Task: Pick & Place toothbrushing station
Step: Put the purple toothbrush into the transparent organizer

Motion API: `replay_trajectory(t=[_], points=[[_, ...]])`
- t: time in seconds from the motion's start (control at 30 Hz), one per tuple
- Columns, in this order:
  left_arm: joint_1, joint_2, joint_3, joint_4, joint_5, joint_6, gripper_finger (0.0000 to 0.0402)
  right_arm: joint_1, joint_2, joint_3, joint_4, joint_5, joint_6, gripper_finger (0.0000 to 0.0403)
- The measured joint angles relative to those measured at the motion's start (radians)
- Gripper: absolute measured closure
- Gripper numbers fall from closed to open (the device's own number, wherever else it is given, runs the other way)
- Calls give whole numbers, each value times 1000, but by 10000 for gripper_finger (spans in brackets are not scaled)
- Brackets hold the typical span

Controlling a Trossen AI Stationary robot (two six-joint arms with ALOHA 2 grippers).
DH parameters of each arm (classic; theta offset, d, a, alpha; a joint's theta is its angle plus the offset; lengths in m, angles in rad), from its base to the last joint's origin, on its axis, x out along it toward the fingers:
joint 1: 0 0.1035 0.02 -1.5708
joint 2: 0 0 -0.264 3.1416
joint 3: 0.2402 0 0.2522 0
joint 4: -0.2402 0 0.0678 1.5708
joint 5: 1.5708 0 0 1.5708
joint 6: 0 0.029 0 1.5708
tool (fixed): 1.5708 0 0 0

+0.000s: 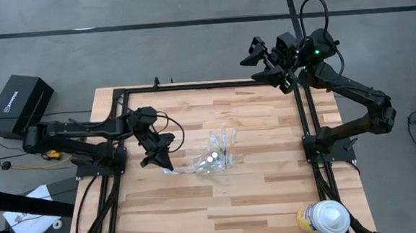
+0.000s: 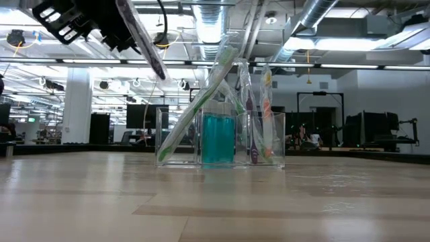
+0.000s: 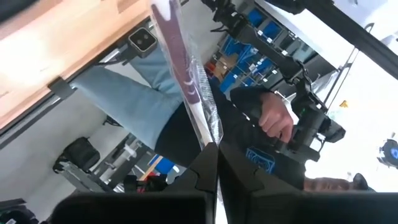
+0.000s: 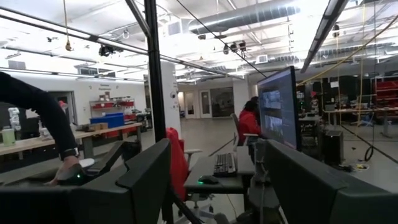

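- You have most of the station already loaded: the clear cup stands upright near the middle of the surface, and in the low view it carries a green toothbrush leaning across it, a bottle of teal liquid standing in its middle part, and at least two more brushes upright in the side compartment (their exact colours are hard to call through the plastic).
- What looks left, judging from these views alone, is the one brush now in the air; I see no loose brush or bottle lying on the surface around the cup.
- Your left gripper is fully closed on a wrapped toothbrush, with a purplish handle in a crinkled clear sleeve, pinched between the two fingers and sticking out beyond them.
- That gripper sits just beside the cup, on the side toward the left arm's base, and in the low view the held brush hangs tilted above the cup's rim and to its side, not yet inside any compartment.
- Your right gripper waits well apart from the cup, raised over the far edge of the surface, its jaws standing wide with nothing between them.
- The white-and-yellow container at the near corner is well apart from the cup and takes no part.
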Motion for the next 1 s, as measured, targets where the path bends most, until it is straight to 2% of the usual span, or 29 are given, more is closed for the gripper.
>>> replay_trajectory(t=[0.33, 0.53, 1.0], points=[[82, 48, 0, 15, 4, 40, 401, 0, 0, 0, 0, -3, 0, 154], [111, 69, -9, 13, 42, 55, 401, 0, 0, 0, 0, -3, 0, 154], [111, 182, -46, 38, 110, 125, 401, 2, 0, 0, 0, -3, 0, 154]])
